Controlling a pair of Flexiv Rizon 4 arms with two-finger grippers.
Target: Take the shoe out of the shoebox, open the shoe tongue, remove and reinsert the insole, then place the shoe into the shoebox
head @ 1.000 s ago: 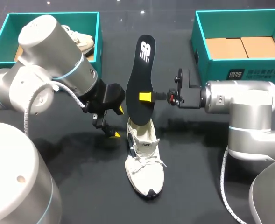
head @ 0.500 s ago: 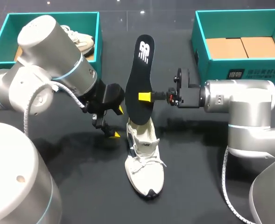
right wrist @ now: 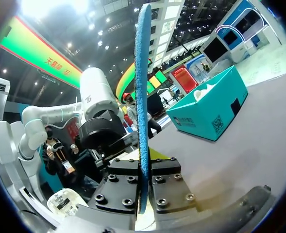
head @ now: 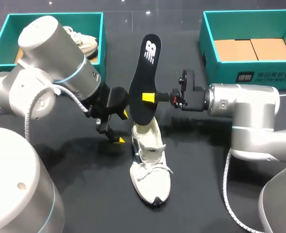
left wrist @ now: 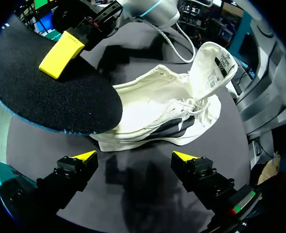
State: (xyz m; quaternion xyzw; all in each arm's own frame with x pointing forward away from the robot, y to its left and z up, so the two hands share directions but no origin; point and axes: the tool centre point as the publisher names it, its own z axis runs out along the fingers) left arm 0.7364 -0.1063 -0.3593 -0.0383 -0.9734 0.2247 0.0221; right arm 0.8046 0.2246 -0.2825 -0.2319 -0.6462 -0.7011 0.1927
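One insole [head: 145, 77] is held upright above the table shoe [head: 150, 165], pinched by the right gripper [head: 150, 97]. The left gripper [left wrist: 135, 156] is spread open, empty, beside that shoe. Two shoeboxes are counted: the left shoebox [head: 7, 34] holds a second shoe [head: 84, 43]; the right shoebox [head: 215, 73] is at the far right.

I hold the black insole [head: 146, 73] upright over the heel of the white shoe [head: 151, 174], which sits on its sole, tongue open, toe toward me.

- Black table [head: 196, 194], matte.
- Two brown cardboard panels [head: 252, 49], flat, side by side, at the table's far right.
- Spare white sneaker [head: 87, 46], at the table's far left, partly hidden.
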